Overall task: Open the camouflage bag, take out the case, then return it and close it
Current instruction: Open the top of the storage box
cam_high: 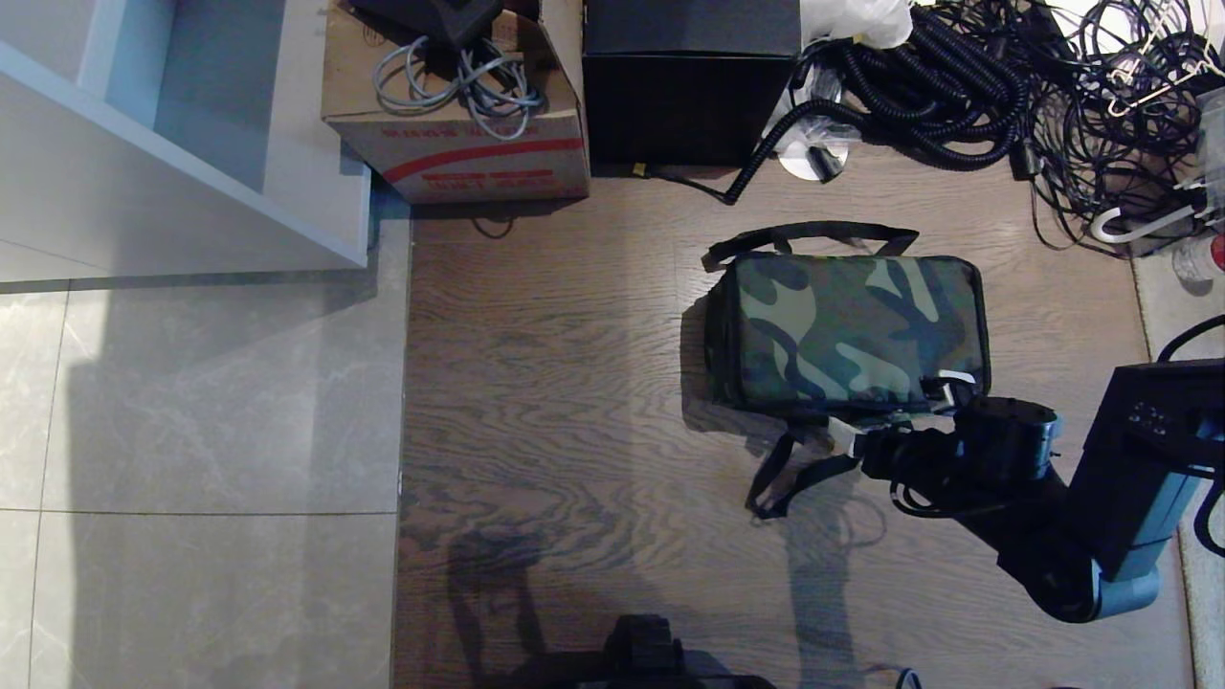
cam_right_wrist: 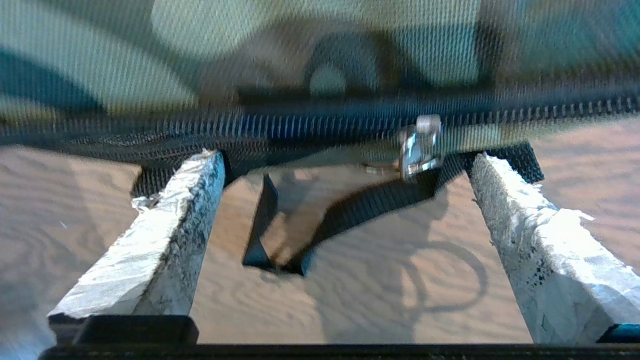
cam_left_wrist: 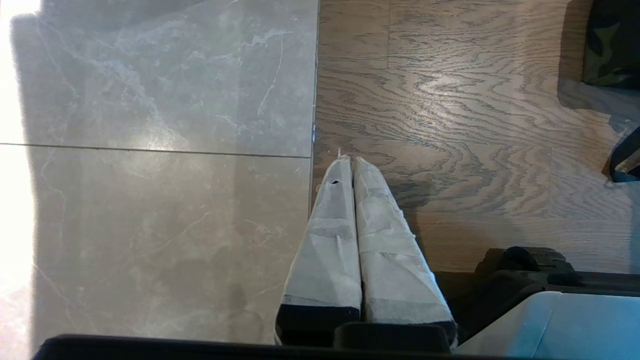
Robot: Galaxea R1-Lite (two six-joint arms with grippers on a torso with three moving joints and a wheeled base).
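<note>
The camouflage bag (cam_high: 847, 330) lies zipped shut on the wood floor, with black straps (cam_high: 794, 469) trailing off its near side. My right gripper (cam_high: 900, 407) is open at the bag's near edge, low over the floor. In the right wrist view its taped fingers (cam_right_wrist: 175, 225) spread wide on either side of the zipper line, and the pale zipper pull (cam_right_wrist: 420, 147) hangs between the right gripper (cam_right_wrist: 347, 160) tips, nearer one finger, touching neither. The case is hidden. My left gripper (cam_left_wrist: 348, 160) is shut and empty, parked over the seam between tile and wood.
A cardboard carton (cam_high: 459, 115) and a black box (cam_high: 689, 86) stand behind the bag. A tangle of black cables (cam_high: 1005, 86) fills the back right. A white shelf unit (cam_high: 172, 144) stands at the back left, with grey tile floor (cam_high: 191, 431) on the left.
</note>
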